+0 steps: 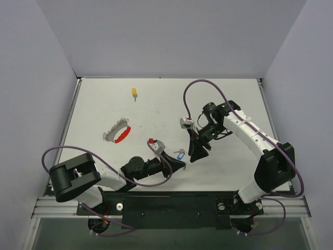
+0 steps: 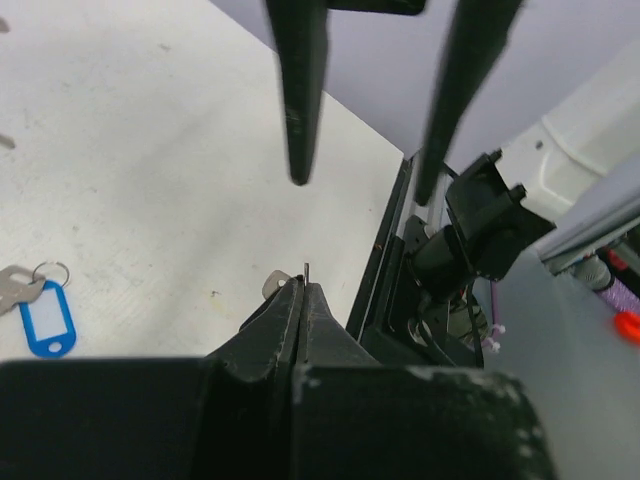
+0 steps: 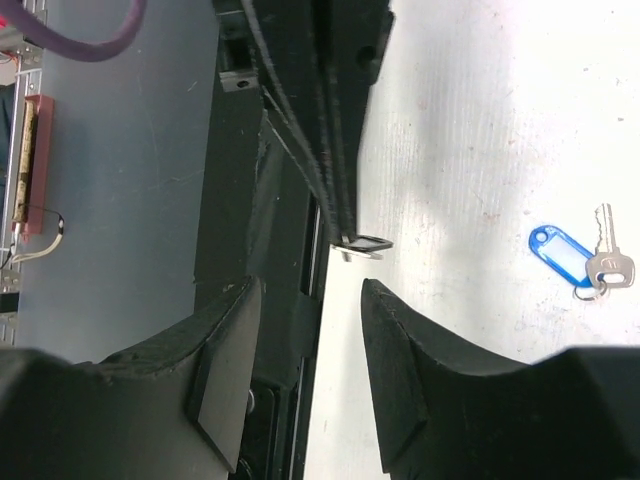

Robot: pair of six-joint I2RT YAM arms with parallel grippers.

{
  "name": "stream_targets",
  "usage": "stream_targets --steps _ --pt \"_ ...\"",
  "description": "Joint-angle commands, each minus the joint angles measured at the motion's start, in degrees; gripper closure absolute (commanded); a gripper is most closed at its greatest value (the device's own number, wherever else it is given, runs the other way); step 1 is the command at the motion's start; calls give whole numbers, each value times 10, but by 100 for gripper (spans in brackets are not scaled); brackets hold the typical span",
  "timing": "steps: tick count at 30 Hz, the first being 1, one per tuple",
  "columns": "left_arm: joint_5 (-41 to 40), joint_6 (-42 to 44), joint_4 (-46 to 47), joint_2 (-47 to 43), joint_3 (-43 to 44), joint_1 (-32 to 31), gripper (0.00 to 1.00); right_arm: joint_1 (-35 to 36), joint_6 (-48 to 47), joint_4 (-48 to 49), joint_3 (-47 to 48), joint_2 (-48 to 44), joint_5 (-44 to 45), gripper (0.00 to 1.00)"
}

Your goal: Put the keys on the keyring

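My left gripper (image 1: 181, 165) is shut on a small silver key (image 2: 272, 283) with a black tag (image 3: 365, 241); only the tip of the key and the edge of the tag stick out past the fingertips. My right gripper (image 1: 195, 156) is open and empty, with its jaws just in front of the left fingertips and that key. A key with a blue tag (image 1: 180, 153) lies flat on the table beside both grippers; it also shows in the left wrist view (image 2: 48, 318) and the right wrist view (image 3: 560, 255). The keyring (image 1: 118, 133), with its red arc, lies mid-left. A yellow-tagged key (image 1: 134, 92) lies at the back.
The white table (image 1: 156, 109) is walled on the left, back and right. The black base rail (image 1: 171, 200) runs along the near edge, just under the grippers. No green-tagged key is in view.
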Motion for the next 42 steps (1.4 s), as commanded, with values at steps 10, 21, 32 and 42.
stream_targets --steps 10,21,32,42 --pt "122 231 165 -82 -18 -7 100 12 -244 -157 -8 -42 -35 50" --pt "123 238 176 -75 -11 -6 100 37 -383 -211 -27 -47 -39 54" --pt "64 183 207 -54 -1 -12 100 51 -343 -200 -11 -23 -51 61" --pt "36 174 207 -71 3 -16 100 50 -242 -132 -8 -17 -39 66"
